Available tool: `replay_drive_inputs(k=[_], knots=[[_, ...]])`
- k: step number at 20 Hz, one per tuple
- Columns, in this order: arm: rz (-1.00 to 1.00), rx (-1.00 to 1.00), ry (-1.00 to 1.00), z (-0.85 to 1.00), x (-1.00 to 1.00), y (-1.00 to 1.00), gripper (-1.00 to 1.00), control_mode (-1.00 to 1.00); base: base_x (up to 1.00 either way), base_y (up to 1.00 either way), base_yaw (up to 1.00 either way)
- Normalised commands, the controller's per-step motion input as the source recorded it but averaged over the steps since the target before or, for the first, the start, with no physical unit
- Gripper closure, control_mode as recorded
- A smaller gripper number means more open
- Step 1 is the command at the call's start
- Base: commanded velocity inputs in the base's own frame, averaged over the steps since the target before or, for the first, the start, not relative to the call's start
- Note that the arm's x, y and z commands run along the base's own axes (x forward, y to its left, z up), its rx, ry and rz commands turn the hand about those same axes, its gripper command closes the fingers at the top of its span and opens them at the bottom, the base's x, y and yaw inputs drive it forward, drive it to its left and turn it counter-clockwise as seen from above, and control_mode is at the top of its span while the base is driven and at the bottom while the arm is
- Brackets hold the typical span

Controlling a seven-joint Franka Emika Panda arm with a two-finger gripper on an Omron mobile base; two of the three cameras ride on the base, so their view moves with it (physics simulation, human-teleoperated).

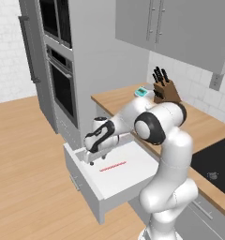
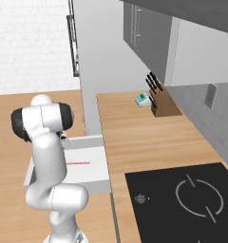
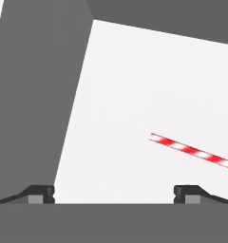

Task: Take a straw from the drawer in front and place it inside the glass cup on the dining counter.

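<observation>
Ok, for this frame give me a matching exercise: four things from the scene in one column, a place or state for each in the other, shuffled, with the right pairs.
Things:
1. straw
2. drawer
3. gripper
4. knife block

Places or states:
A. on the wood counter by the wall
B. pulled out, white inside
C. lying flat on the drawer floor
D. open, above the drawer floor, holding nothing

Pairs: 1-C, 2-B, 3-D, 4-A
</observation>
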Motion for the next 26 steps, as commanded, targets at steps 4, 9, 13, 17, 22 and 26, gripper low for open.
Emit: replay_drive_inputs(k=[4, 9, 13, 17, 22, 26], knots=[[0.08, 0.0, 0.0, 0.04, 0.05, -0.78, -1.0, -1.0, 0.0, 0.0, 0.0], [0.26, -0.02, 0.0, -0.27, 0.12, -0.28, -1.0, -1.0, 0.0, 0.0, 0.0], [0.26, -0.05, 0.0, -0.42, 0.36, -0.1, -1.0, -1.0, 0.0, 0.0, 0.0], [0.26, -0.03, 0.0, -0.37, 0.22, -0.06, -1.0, -1.0, 0.0, 0.0, 0.0], [0.27, 0.0, 0.0, -0.33, 0.03, -0.05, -1.0, -1.0, 0.0, 0.0, 0.0], [0.2, 0.0, 0.0, -0.43, 0.11, -0.01, -1.0, -1.0, 0.0, 0.0, 0.0]])
